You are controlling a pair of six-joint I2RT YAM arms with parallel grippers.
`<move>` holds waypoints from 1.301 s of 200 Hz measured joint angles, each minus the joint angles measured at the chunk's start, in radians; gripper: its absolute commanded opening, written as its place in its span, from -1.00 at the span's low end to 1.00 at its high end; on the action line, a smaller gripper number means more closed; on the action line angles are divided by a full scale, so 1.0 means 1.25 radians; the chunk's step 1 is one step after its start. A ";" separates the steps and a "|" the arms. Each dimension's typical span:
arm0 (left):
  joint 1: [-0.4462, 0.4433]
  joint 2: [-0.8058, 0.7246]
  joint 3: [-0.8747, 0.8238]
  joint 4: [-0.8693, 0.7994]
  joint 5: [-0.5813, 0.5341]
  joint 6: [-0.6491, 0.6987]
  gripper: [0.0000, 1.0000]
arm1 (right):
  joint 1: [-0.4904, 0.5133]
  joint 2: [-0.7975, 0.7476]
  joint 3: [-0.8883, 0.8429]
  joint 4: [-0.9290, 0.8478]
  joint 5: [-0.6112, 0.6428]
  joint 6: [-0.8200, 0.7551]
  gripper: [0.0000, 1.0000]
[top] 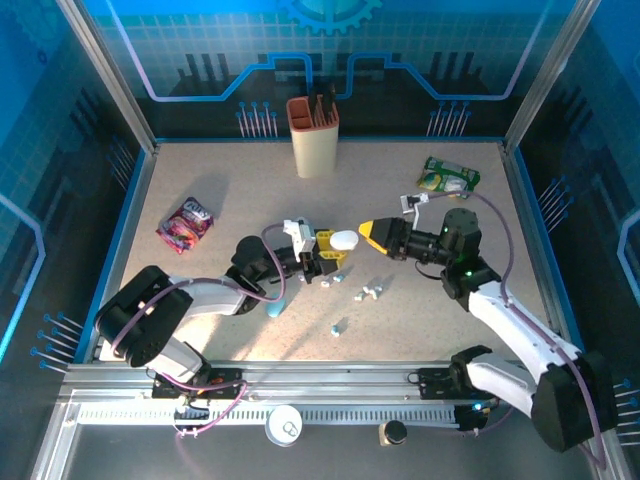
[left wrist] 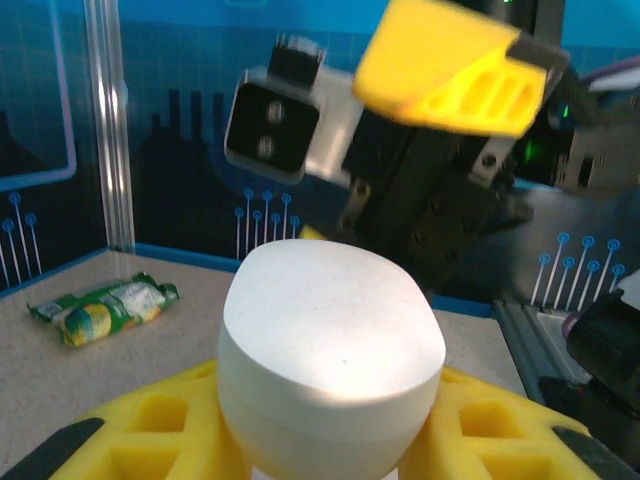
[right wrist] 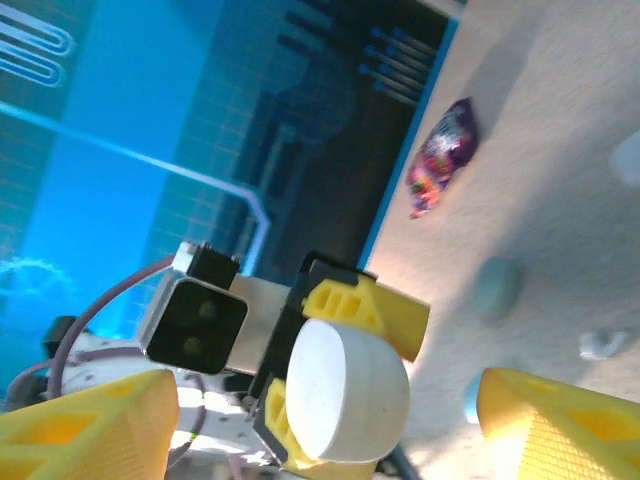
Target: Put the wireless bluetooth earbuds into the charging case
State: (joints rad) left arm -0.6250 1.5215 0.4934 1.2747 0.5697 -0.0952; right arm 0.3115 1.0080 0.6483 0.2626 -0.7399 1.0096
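A white pebble-shaped charging case [top: 344, 241] hangs above the middle of the table with its lid down, my left gripper [top: 328, 250] shut on it. In the left wrist view the case [left wrist: 330, 350] sits between the yellow fingers [left wrist: 130, 430]. My right gripper [top: 372, 235] faces it from the right, open, just short of the case. From the right wrist the case [right wrist: 345, 400] shows between the wide-apart fingertips [right wrist: 560, 430]. Tiny earbuds lie on the table below: white ones [top: 366, 293] and a pale blue one [top: 340, 327]. One bud [right wrist: 600, 345] shows in the right wrist view.
A pale blue pebble case [top: 275, 307] lies near the left forearm. A purple snack packet [top: 186, 222] is at the left, a green packet [top: 447, 178] at the back right, and a beige holder [top: 313, 135] at the back centre. Blue walls ring the table.
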 measured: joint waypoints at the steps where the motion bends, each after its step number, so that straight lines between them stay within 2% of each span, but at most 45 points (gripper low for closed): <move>1: 0.000 0.000 -0.001 -0.002 0.001 0.000 -0.31 | 0.000 -0.001 0.003 -0.008 0.002 -0.008 0.61; 34: 0.000 -0.017 -0.023 -0.028 0.035 -0.003 -0.31 | 0.014 -0.033 0.111 -0.265 0.062 -0.374 0.79; 74: 0.000 -0.047 -0.030 -0.063 0.084 -0.006 -0.31 | 0.165 -0.064 0.157 -0.432 0.202 -0.740 0.88; 100: 0.000 -0.061 -0.030 -0.089 0.105 -0.006 -0.30 | 0.230 -0.031 0.190 -0.495 0.299 -0.885 0.90; 130: 0.000 -0.063 -0.030 -0.100 0.118 -0.006 -0.30 | 0.241 -0.006 0.196 -0.509 0.361 -0.953 0.90; 168: 0.000 -0.063 -0.030 -0.105 0.120 -0.007 -0.31 | 0.244 -0.003 0.201 -0.516 0.390 -0.982 0.90; 260: 0.001 -0.050 -0.033 -0.101 0.120 -0.007 -0.31 | 0.220 -0.023 0.201 -0.478 0.401 -0.940 0.90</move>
State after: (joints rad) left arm -0.6239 1.4593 0.4519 1.1488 0.7200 -0.1036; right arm 0.5869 0.9798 0.8993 -0.3351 -0.2390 -0.1650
